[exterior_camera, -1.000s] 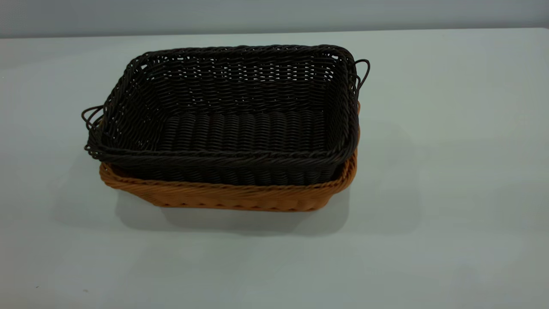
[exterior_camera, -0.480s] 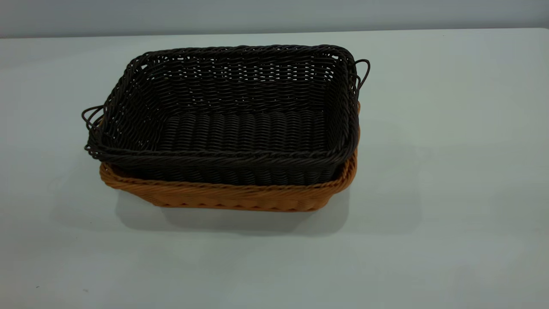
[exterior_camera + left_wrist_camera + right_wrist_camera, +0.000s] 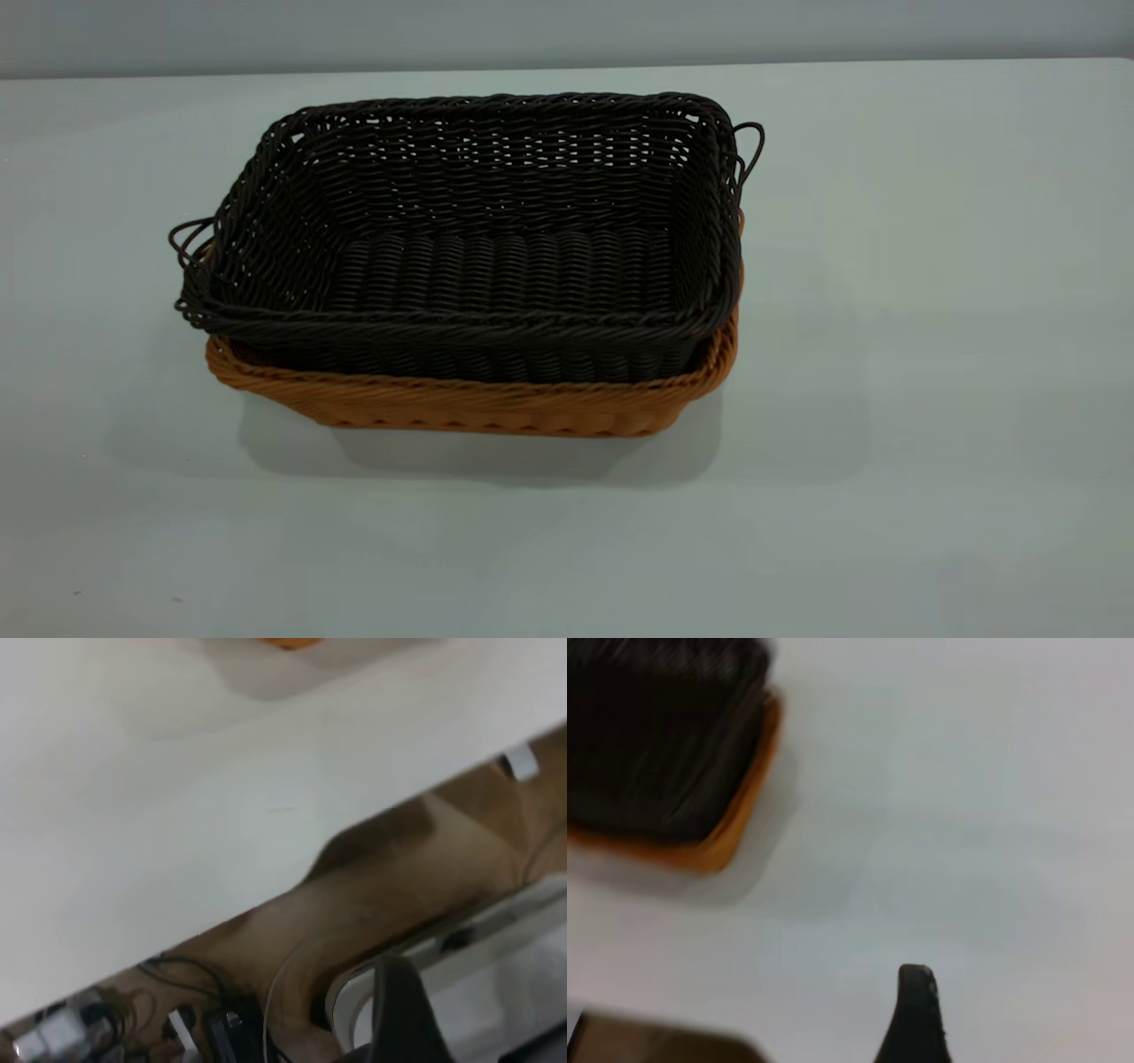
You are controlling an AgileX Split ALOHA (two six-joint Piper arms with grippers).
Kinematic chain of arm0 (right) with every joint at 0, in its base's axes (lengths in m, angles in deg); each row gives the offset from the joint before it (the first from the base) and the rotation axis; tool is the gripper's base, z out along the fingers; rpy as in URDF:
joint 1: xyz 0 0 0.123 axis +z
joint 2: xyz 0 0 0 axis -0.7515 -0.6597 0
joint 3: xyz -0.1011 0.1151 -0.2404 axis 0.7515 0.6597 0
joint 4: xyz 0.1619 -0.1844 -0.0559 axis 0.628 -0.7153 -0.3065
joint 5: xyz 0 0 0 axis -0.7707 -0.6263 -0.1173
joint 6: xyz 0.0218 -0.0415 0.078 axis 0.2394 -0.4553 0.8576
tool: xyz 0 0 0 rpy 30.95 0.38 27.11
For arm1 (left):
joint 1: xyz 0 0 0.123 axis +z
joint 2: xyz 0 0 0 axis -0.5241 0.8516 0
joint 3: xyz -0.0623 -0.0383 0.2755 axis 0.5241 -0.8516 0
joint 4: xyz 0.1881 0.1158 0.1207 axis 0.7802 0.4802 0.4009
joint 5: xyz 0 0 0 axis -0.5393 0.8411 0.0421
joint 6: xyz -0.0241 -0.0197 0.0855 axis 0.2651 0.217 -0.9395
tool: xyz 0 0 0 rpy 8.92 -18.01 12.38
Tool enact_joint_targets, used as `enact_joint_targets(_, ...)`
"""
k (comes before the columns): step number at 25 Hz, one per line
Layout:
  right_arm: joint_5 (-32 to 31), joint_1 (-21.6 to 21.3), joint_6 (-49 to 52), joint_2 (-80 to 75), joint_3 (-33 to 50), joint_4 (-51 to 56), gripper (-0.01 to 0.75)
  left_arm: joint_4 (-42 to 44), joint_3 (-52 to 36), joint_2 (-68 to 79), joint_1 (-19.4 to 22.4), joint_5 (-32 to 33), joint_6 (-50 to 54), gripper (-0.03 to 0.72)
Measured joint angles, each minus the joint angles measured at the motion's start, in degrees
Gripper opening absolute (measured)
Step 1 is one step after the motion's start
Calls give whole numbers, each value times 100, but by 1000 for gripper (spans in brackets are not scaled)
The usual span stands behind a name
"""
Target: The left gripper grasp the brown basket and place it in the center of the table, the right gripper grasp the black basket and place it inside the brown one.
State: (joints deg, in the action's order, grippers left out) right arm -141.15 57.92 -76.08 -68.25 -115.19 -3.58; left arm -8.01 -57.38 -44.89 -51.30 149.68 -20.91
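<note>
The black basket (image 3: pixel 461 239) sits nested inside the brown basket (image 3: pixel 478 406) on the white table (image 3: pixel 930 354), left of the middle in the exterior view. Neither arm shows in that view. In the right wrist view both baskets (image 3: pixel 664 735) lie well off from my right gripper (image 3: pixel 1019 1036). One black fingertip (image 3: pixel 917 992) shows over bare table with nothing beside it, so the jaws stand open and empty. My left gripper (image 3: pixel 487 1028) hangs past the table's edge. One dark finger (image 3: pixel 399 1001) shows, with nothing held. An orange sliver of the brown basket (image 3: pixel 292 642) shows far off.
Beyond the table edge (image 3: pixel 372 824) the left wrist view shows brown floor, cables (image 3: pixel 177 992) and a white frame (image 3: pixel 461 983). A grey wall (image 3: pixel 567 31) runs behind the table.
</note>
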Motion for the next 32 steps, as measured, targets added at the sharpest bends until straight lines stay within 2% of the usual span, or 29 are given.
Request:
enact_joint_targets(3, -29, -450, 0, 382, 0, 0, 523, 0, 0, 0, 636, 0, 0, 403)
enact_joint_targets(5, -51, -539, 0, 389, 0, 8, 523, 7, 0, -12, 1018, 0, 0, 403)
enact_joint_targets(9, -56, -584, 0, 389, 0, 33, 523, 15, 0, -368, 1513, 0, 0, 403)
enact_joint_targets(17, -57, -584, 0, 389, 0, 34, 512, 14, 27, -2315, 1792, 162, 0, 403)
enact_joint_targets(32, -57, -584, 0, 389, 0, 44, 509, 14, 44, -2353, 1840, 245, -5, 403)
